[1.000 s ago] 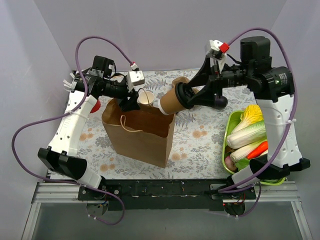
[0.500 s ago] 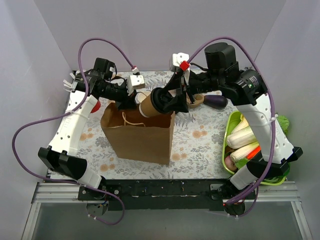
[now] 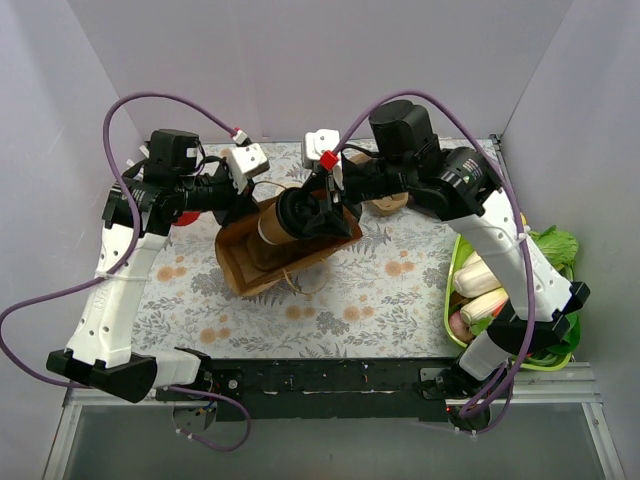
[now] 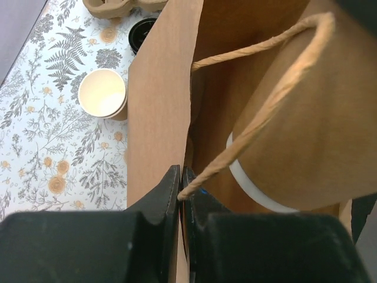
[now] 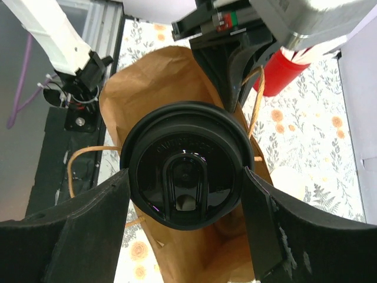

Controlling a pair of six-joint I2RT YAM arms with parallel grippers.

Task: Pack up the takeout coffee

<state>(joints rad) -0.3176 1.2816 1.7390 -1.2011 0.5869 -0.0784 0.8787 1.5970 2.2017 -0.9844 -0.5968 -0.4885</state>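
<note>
The takeout coffee (image 3: 272, 224) is a brown-sleeved cup with a black lid (image 5: 185, 171). It lies on its side, its bottom end inside the mouth of a brown paper bag (image 3: 250, 268). My right gripper (image 3: 302, 214) is shut on it, a finger on each side of the lid rim (image 5: 185, 172). The bag is tipped over toward the right arm. My left gripper (image 4: 181, 177) is shut on the bag's wall (image 4: 158, 106) where the twine handle (image 4: 265, 100) ends. In the left wrist view the cup's brown body (image 4: 318, 135) fills the bag's opening.
An open cream paper cup (image 4: 102, 93), a loose black lid (image 4: 141, 32) and a brown pulp carrier (image 4: 112, 6) sit behind the bag. A red cup of white sticks (image 5: 283, 73) stands at the left. A green basket (image 3: 452, 290) of vegetables is at the right edge.
My left gripper has shut on the bag's edge and the bag has tipped over from upright. The right arm has carried the coffee left, into the bag's mouth.
</note>
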